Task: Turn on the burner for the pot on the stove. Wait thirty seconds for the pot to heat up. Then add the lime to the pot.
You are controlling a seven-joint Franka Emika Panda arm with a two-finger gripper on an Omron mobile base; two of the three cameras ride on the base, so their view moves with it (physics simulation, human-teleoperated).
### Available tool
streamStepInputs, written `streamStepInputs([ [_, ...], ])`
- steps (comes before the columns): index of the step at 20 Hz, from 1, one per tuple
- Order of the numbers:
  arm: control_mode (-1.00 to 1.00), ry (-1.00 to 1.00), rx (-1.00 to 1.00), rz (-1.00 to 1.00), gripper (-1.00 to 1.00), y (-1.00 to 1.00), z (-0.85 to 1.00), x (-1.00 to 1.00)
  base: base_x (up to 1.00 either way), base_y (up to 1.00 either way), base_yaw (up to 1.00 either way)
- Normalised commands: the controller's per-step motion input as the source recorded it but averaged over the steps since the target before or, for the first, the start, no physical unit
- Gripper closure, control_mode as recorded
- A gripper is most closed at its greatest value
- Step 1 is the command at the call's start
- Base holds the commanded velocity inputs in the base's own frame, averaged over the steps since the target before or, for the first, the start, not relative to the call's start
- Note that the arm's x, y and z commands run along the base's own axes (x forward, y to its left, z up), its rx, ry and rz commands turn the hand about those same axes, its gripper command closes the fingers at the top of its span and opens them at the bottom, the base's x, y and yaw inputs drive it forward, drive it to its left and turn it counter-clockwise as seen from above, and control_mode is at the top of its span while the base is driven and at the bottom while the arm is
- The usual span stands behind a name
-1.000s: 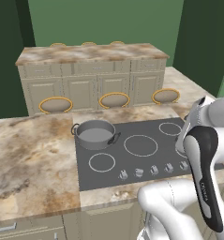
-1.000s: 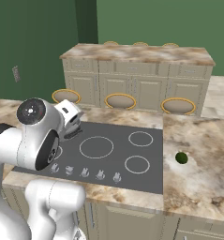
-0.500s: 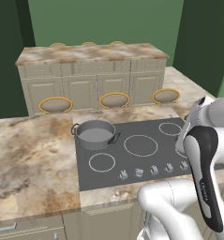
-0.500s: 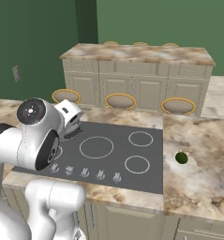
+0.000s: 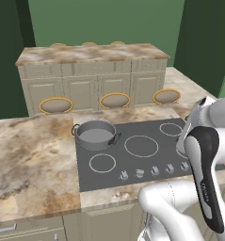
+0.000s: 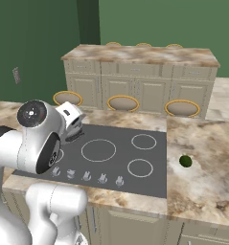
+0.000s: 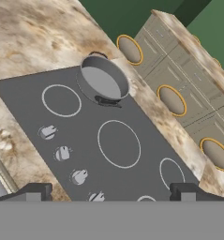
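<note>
Only the knob turn appears complete. The pot point(image 5: 95, 135) stands on the stove point(image 5: 147, 167), on the rear burner toward ten o'clock of the cooktop, and looks empty. The second knob from the left along the six o'clock edge is turned, with no burner visibly lit. The lime point(image 6: 185, 161) lies on the counter point(image 6: 202, 167) off the stove's three o'clock side, well apart from the pot. The gripper point(image 7: 111, 192) hangs above the stove, jaws spread wide, holding nothing. Outstanding: the rest of the wait, lime transfer.
</note>
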Motion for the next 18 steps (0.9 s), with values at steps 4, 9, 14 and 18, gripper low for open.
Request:
streamStepInputs([
  [4, -1.00, 0.00, 0.00, 0.00, -1.00, 0.00, 0.00, 0.00, 0.00, 0.00, 0.00],
  [9, -1.00, 0.00, 0.00, 0.00, -1.00, 0.00, 0.00, 0.00, 0.00, 0.00, 0.00],
  [14, -1.00, 0.00, 0.00, 0.00, -1.00, 0.00, 0.00, 0.00, 0.00, 0.00, 0.00],
  [18, -1.00, 0.00, 0.00, 0.00, -1.00, 0.00, 0.00, 0.00, 0.00, 0.00, 0.00],
])
